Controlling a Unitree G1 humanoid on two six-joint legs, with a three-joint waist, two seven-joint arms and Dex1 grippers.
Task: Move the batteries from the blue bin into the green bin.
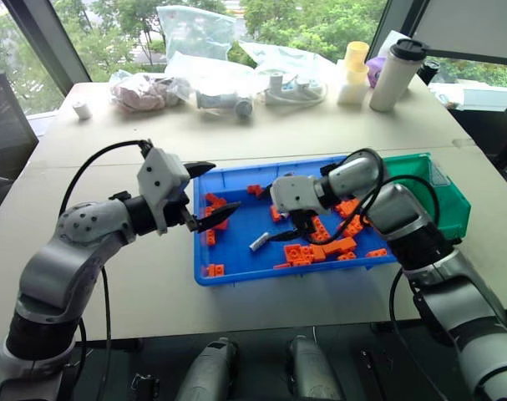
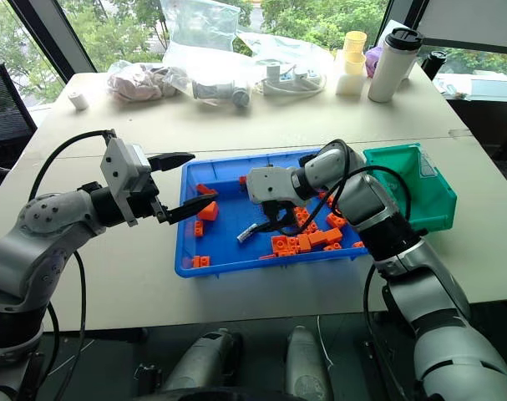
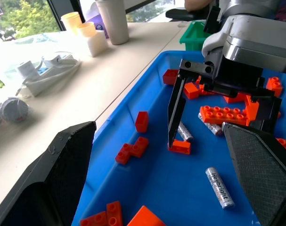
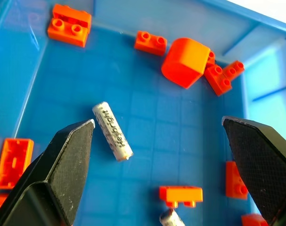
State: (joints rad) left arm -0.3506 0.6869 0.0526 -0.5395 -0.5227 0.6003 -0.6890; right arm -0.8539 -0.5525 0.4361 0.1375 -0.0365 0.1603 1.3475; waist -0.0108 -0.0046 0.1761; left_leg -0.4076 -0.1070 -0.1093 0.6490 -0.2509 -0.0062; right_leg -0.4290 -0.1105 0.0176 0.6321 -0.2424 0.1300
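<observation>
**Both end effectors spread over the blue bin, batteries still inside**

Head views: right end effector hangs empty over the blue bin, fingers spread; left end effector is spread at the bin's left wall, empty. The green bin touches the blue bin's right end on the surface.

Right wrist view: one battery lies between orange bricks; a second is cut off at the edge.

Left wrist view adds a battery partly hidden under a brick.
</observation>
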